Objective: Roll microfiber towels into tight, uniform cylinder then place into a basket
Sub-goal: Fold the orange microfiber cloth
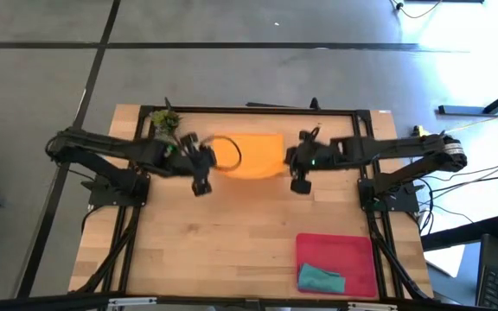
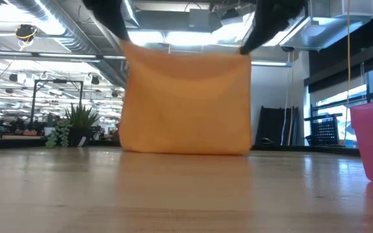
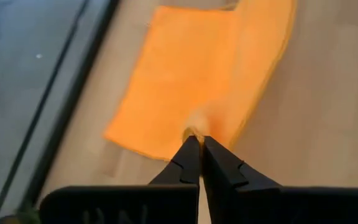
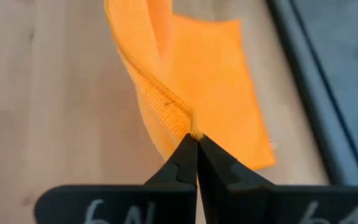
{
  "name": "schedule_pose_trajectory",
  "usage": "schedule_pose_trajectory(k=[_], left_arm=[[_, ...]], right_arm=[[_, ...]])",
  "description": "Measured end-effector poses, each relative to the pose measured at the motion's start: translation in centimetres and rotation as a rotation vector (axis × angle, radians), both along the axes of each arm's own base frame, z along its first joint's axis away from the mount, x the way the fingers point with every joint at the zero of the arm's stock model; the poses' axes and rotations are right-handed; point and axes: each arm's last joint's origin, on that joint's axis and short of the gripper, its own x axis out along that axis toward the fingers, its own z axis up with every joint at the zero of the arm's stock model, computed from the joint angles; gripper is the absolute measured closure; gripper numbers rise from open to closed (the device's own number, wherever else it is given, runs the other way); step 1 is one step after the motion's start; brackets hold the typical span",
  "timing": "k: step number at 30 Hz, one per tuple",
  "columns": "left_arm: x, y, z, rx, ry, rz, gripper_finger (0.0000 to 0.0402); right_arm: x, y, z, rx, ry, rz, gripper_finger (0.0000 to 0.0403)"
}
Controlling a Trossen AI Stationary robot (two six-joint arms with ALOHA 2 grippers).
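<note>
The orange microfiber towel (image 2: 186,103) hangs as a broad sheet over the far middle of the table (image 1: 232,242). My left gripper (image 3: 196,138) is shut on one of its upper corners and my right gripper (image 4: 195,135) on the other. From above, the orange towel (image 1: 251,155) lies between the left gripper (image 1: 204,173) and the right gripper (image 1: 297,173). The red-pink basket (image 1: 357,250) sits at the near right. A bunched teal towel (image 1: 321,278) rests on the basket floor in the near left corner. My left gripper pinches the orange towel's upper left corner (image 3: 194,127) between its two fingertips, coming slantwise from above and the table's left. The cloth puckers at the tips. It hangs below them, and its lower part (image 3: 166,74) lies on the table. My right gripper pinches the opposite upper corner by the hemmed edge (image 4: 188,121), at its fingertips, slanting down from the table's right. The towel falls away below the tips. Its top edge (image 2: 186,55) runs almost straight across to the other gripper.
A small green plant sprig (image 1: 164,119) lies at the far left corner, close to the left arm. A black frame rail (image 1: 258,110) runs along the far edge. Bare wood stretches across the near and middle parts of the table, left of the basket.
</note>
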Motion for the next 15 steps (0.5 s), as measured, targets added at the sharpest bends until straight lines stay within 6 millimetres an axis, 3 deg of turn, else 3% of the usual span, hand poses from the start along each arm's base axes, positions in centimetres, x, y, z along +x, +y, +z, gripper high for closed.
schedule_pose_trajectory(k=[7, 15], left_arm=[[2.2, -4.9, -3.5, -0.042, 0.082, -0.038, 0.0401], [2.9, -9.4, -6.9, -0.065, 0.142, -0.045, 0.0401]], right_arm=[[-0.3, 2.8, -4.2, 0.076, -0.006, 0.017, 0.0400], [-1.4, 5.5, -7.0, 0.177, 0.019, 0.033, 0.0400]])
